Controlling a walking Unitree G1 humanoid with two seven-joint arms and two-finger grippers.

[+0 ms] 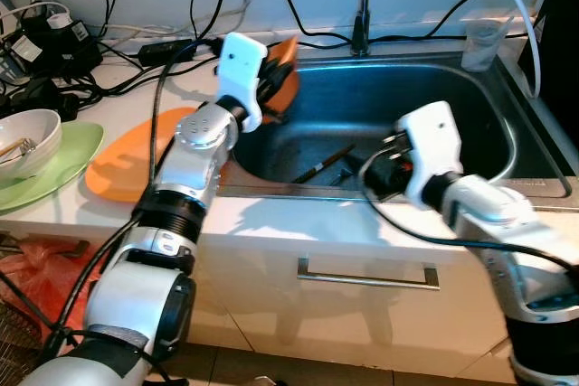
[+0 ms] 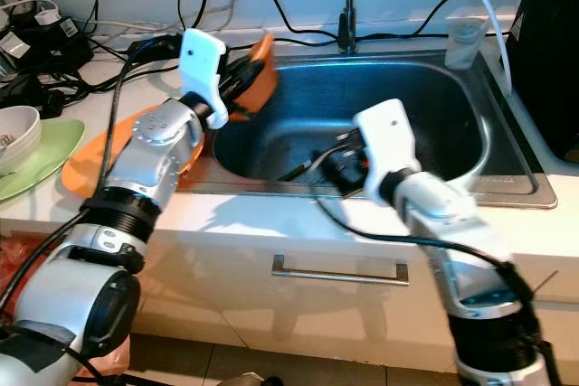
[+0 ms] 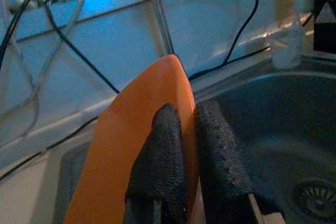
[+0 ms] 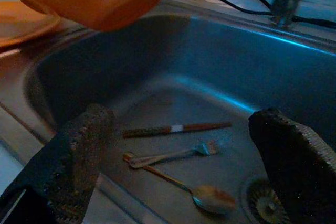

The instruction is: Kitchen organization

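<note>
My left gripper (image 1: 271, 88) is shut on the rim of an orange bowl (image 1: 286, 71), held tilted above the sink's back left corner. In the left wrist view the two fingertips (image 3: 167, 116) pinch the bowl (image 3: 131, 135) wall. My right gripper (image 1: 375, 169) hangs open just above the front of the steel sink (image 1: 416, 88), with nothing between its fingers (image 4: 84, 145). On the sink floor below it lie a chopstick (image 4: 176, 128), a fork (image 4: 173, 154) and a spoon (image 4: 205, 195).
An orange plate (image 1: 122, 169) lies on the counter left of the sink. Further left, a white bowl (image 1: 27, 137) sits on a green plate (image 1: 72, 155). Cables and adapters (image 1: 54, 42) crowd the back left. A faucet (image 1: 362, 6) and a clear cup (image 1: 482, 42) stand behind the sink.
</note>
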